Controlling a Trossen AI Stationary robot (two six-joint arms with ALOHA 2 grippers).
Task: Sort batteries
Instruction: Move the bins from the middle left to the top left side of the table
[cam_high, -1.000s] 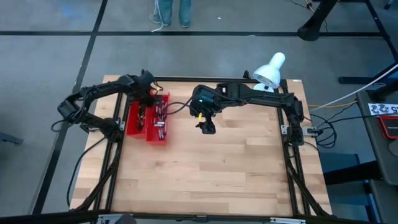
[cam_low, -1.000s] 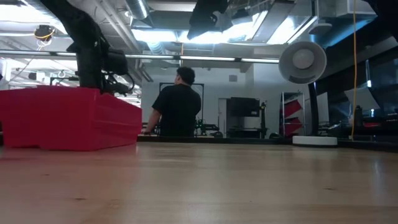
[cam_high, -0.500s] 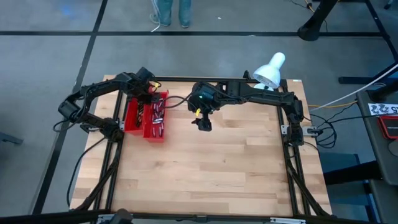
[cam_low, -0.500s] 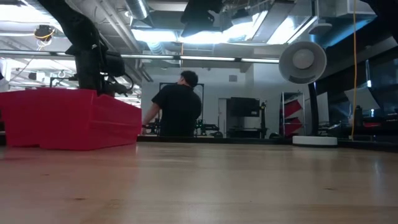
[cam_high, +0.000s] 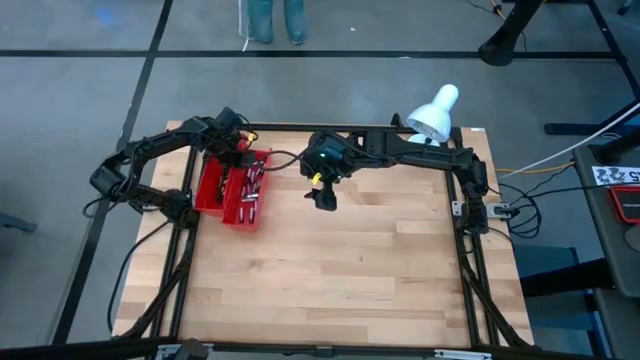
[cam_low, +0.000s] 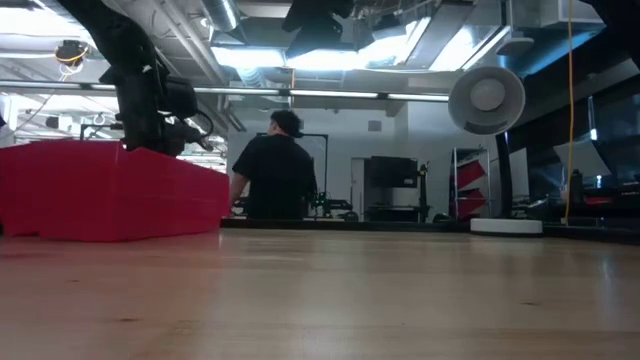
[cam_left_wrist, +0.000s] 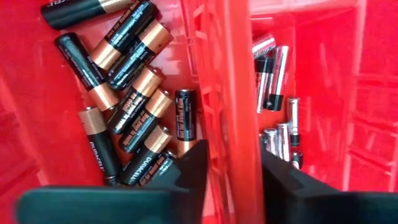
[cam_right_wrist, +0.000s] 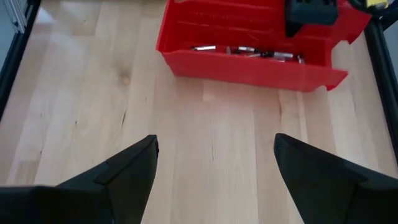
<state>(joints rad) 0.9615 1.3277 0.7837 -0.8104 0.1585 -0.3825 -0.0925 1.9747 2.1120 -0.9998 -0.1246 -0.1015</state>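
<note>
Spanning the scene is a pale wooden-plank worktop (cam_high: 350, 260), its grain running in long strips, with two red plastic trays (cam_high: 232, 187) side by side near its far left corner. The left gripper (cam_left_wrist: 229, 168) straddles the thin red wall (cam_left_wrist: 219, 81) shared by the two trays, one dark finger in each compartment, not gripping that wall. On one side of the wall lie black-and-copper batteries (cam_left_wrist: 134, 106), smooth cylinders piled at angles, one with "DURACELL" readable along its side; the other lettering is too small to make out. On the other side lie slimmer silvery batteries (cam_left_wrist: 272, 74) with dark bands. The right gripper (cam_right_wrist: 214, 162) hangs above bare wood just beside the trays, its fingers spread wide. A white lamp (cam_high: 434, 114) sits at the far edge. In the room behind stands a person (cam_low: 275, 170) in dark clothing.
</note>
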